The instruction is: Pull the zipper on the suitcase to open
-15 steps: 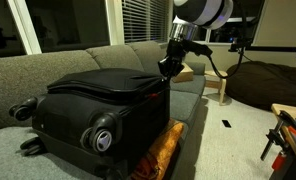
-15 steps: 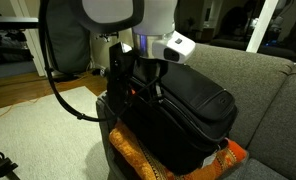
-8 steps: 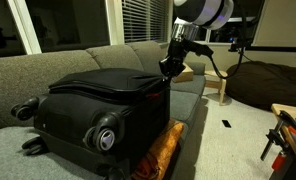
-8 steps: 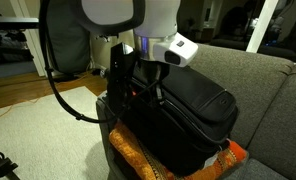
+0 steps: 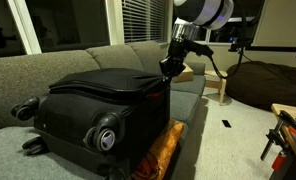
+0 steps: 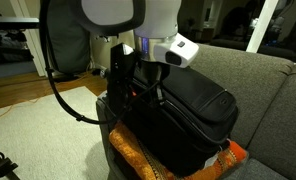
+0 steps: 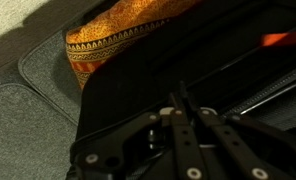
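Observation:
The black fabric suitcase (image 5: 98,100) (image 6: 193,110) lies flat on a grey sofa, wheels toward the camera in an exterior view. My gripper (image 5: 166,68) (image 6: 148,88) comes down onto the corner of its lid edge. In the wrist view the gripper (image 7: 180,100) has its fingers pressed together over the suitcase (image 7: 228,60), and a thin dark strip, apparently the zipper pull, sticks out between the tips. The zipper (image 7: 253,100) track runs off to the right. A reddish tag (image 7: 276,40) glows beyond it.
An orange patterned cushion (image 5: 163,150) (image 6: 138,152) (image 7: 108,45) is wedged under the suitcase at the sofa's (image 5: 48,65) (image 6: 263,90) edge. A dark beanbag (image 5: 268,85) and a small wooden table (image 5: 223,88) stand beyond on the floor. Grey carpet (image 7: 28,115) lies below.

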Controlling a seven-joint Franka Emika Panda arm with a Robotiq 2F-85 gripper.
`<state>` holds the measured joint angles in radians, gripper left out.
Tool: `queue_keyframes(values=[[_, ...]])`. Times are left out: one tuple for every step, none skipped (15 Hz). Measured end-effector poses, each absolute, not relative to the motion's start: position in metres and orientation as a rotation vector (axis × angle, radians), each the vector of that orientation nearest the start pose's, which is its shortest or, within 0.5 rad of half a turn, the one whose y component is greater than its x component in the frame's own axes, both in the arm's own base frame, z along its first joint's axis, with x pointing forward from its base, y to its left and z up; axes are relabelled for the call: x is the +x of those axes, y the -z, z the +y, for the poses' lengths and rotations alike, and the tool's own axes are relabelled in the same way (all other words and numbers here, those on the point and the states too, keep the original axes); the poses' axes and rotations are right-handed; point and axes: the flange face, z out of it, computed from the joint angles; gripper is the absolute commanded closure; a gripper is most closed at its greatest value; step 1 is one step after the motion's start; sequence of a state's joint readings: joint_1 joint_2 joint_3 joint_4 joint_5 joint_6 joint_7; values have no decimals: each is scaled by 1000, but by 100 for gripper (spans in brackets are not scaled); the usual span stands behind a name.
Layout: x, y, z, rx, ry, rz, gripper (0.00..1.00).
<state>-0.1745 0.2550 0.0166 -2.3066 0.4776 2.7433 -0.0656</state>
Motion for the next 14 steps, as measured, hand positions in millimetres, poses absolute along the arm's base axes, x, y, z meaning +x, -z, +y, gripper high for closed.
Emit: queue_keyframes(values=[[532, -250, -103, -2826, 296, 741, 96], [532, -250, -103, -2828, 297, 734, 97], [531, -250, -103, -2830, 297, 728, 97], [531, -250, -104, -2832, 298, 722, 97], [531, -250, -104, -2835, 299, 713, 96], [531, -250, -105, -2838, 300, 705, 97], [531, -250, -105, -2840, 300, 698, 96], [531, -250, -106, -2842, 300, 692, 96], [531, -250, -106, -2843, 300, 688, 97], [531, -249, -106, -2844, 299, 683, 96], [530, -249, -107, -2846, 298, 680, 96], [530, -249, -107, -2846, 298, 677, 96], [530, -249, -107, -2847, 298, 675, 96], [530, -249, -107, -2847, 298, 674, 96]])
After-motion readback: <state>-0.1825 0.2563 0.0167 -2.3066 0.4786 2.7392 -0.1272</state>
